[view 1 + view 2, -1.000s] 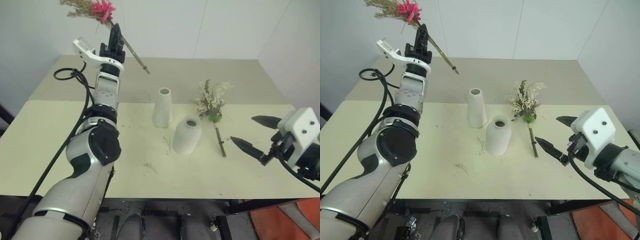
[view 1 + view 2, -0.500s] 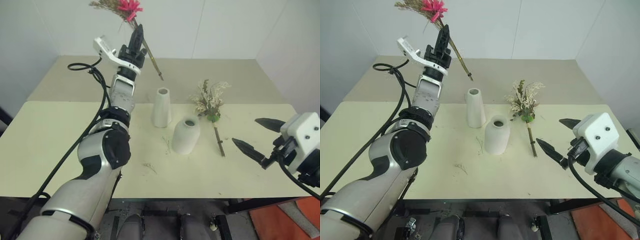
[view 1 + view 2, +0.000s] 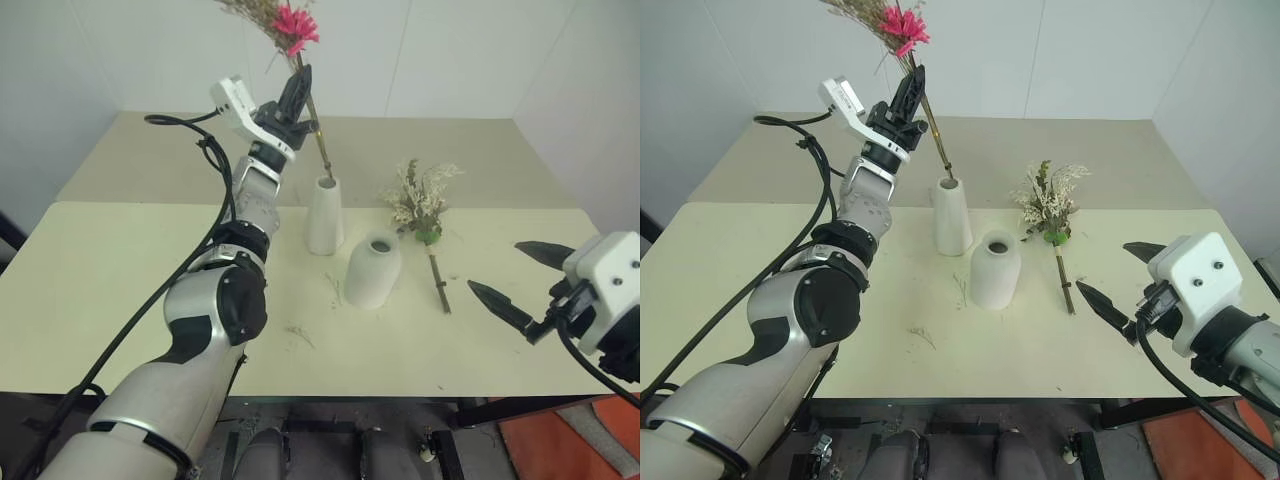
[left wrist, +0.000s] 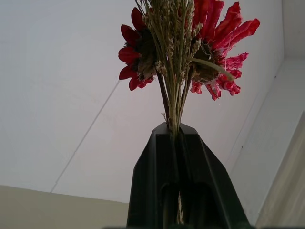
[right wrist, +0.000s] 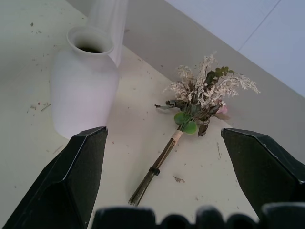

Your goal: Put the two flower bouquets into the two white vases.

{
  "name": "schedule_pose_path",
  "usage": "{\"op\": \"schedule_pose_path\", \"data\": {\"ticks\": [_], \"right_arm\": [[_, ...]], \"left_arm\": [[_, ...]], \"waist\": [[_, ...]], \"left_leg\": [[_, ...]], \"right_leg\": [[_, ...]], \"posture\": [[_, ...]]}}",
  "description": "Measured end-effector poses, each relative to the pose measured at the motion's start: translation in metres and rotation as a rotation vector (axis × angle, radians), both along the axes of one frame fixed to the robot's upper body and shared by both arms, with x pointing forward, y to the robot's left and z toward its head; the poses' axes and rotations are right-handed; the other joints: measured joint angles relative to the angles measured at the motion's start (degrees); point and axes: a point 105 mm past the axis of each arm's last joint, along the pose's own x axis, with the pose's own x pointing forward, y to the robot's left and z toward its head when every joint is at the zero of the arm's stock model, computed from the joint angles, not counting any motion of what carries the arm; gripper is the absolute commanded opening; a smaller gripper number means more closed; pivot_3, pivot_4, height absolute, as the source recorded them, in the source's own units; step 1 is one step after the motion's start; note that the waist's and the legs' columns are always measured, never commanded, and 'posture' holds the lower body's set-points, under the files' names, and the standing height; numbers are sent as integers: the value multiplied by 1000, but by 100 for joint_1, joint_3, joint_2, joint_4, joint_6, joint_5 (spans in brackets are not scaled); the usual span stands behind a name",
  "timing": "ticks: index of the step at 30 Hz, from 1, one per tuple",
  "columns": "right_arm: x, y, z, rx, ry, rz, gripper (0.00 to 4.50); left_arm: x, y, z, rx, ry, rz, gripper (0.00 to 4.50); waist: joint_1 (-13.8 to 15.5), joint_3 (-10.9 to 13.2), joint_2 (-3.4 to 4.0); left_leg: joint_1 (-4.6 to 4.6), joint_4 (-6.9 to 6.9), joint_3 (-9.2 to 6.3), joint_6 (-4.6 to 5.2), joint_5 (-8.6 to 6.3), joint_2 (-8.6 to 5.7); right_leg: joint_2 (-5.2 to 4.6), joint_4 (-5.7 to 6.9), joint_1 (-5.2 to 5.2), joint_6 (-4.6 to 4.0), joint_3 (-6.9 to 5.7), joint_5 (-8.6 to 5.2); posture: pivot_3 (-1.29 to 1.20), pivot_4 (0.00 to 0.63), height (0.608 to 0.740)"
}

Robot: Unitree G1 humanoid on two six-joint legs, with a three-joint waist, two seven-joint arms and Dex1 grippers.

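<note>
My left gripper (image 3: 301, 84) is shut on the stems of the pink-red daisy bouquet (image 3: 293, 22), held high over the back of the table. The bouquet's stem (image 3: 321, 155) slants down, and its lower end sits right at the mouth of the tall slim white vase (image 3: 325, 216). The shorter rounded vase (image 3: 374, 269) stands just in front and to the right of it. Flat on the table right of both vases lies the cream and green bouquet (image 3: 425, 208), stems toward me. My right gripper (image 3: 528, 283) hangs open near the table's front right, apart from that bouquet.
Small bits of dried plant (image 3: 300, 333) are scattered on the cream table (image 3: 120, 280) in front of the vases. White walls close in behind and on the right.
My left gripper has carried the daisy bouquet to the right and rolled it more upright; the stem end came from left of the tall vase to its mouth. The right gripper stayed put.
</note>
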Motion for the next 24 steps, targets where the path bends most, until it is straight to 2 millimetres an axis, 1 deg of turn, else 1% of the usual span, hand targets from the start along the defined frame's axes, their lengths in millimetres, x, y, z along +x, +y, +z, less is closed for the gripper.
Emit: {"op": "schedule_pose_path", "data": {"ticks": [4,14,20,24], "right_arm": [[0,0,0,2,2,1,4500],[-1,0,-2,4,11,2,4500],[-1,0,-3,5,16,0,4500],[-1,2,-2,32,6,10,4500]], "left_arm": [[1,-2,-7,19,19,0,9],[0,-8,-9,94,-2,11,9],[-1,-13,-31,218,-1,31,9],[-2,-15,-40,248,5,24,9]], "waist": [[-3,0,0],[2,0,0],[2,0,0],[4,0,0]], "left_leg": [[0,1,0,0,0,0],[1,1,0,0,0,0],[2,1,0,0,0,0],[1,1,0,0,0,0]], "right_leg": [[0,2,0,0,0,0],[0,2,1,0,0,0],[0,2,2,0,1,0],[0,2,2,0,0,0]], "posture": [[0,150,740],[0,150,740],[0,150,740],[0,150,740]]}}
